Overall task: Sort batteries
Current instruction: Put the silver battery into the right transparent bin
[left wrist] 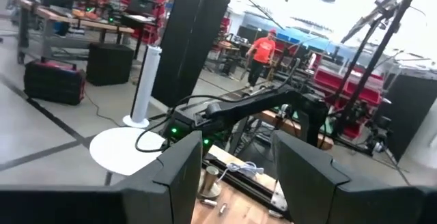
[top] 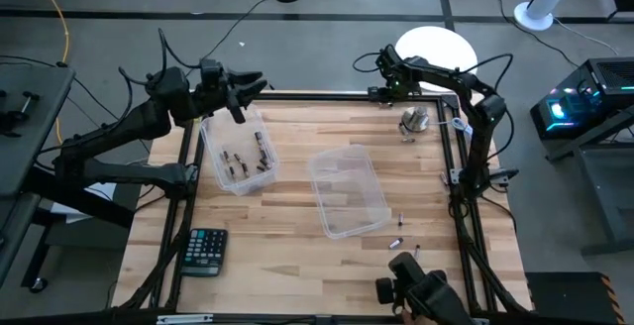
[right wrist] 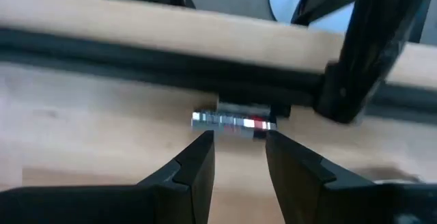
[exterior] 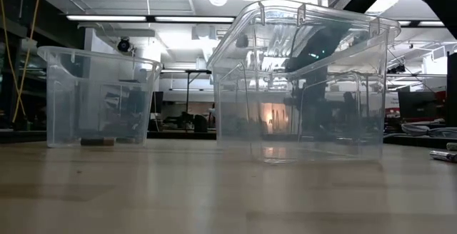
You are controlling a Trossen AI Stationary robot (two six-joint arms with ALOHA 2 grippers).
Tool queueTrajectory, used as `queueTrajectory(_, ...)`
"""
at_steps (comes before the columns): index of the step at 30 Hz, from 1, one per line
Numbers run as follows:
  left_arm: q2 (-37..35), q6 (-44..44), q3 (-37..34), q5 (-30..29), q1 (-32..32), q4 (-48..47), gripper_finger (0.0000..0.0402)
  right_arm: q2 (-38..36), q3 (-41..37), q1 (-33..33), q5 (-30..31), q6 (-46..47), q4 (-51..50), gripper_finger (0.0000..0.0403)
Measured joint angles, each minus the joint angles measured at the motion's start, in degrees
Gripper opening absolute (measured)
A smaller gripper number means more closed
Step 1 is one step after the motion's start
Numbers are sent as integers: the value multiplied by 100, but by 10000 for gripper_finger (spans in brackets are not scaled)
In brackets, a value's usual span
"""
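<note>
- High view shows the table (top: 287, 216), a wooden top inside a dark frame, with both arms at its edges.
- Left arm reaches over the far-left corner; the left gripper (top: 238, 95) hangs above the left bin (top: 210, 145), fingers apart and empty, as the left wrist view confirms.
- Right arm sits at the right edge; the right gripper (right wrist: 239, 152) is low over the wood, fingers apart, nothing between them yet.
- Left bin already holds a scatter of batteries (top: 243, 159) on its floor.
- Middle bin (top: 371, 181) looks empty, though its clear walls make that hard to be sure of.
- Calculator (top: 204, 251) lies near-left; a metal knob (top: 414, 122) stands far-right. Neither belongs to the sort.
- A few loose batteries (top: 399, 221) lie near-right, beside the middle bin.
- One silvery battery (right wrist: 234, 121) lies crosswise just ahead of the right fingertips, close to the frame rail (right wrist: 171, 60).
- Risk: that battery is wider than the gap and lies across it, so closing as things stand would likely pinch only its middle or knock it away.
- Risk: a nudge could roll it under the rail, or off the edge.
</note>
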Motion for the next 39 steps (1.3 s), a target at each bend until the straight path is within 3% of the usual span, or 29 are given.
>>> queueTrajectory(8,11,380,0,-445,0,0,168,17,-112,-73,188,20,337,126)
queueTrajectory(20,11,721,0,-455,0,-7,168,483,-98,-49,105,488,348,126)
queueTrajectory(26,11,775,0,-455,0,-15,168,489,-86,-62,-109,297,127,126)
queueTrajectory(32,11,867,0,-456,0,-13,168,280,-134,161,-266,-117,-538,126)
queueTrajectory(39,11,874,0,-486,4,-4,168,-63,-120,-114,-98,216,166,126)
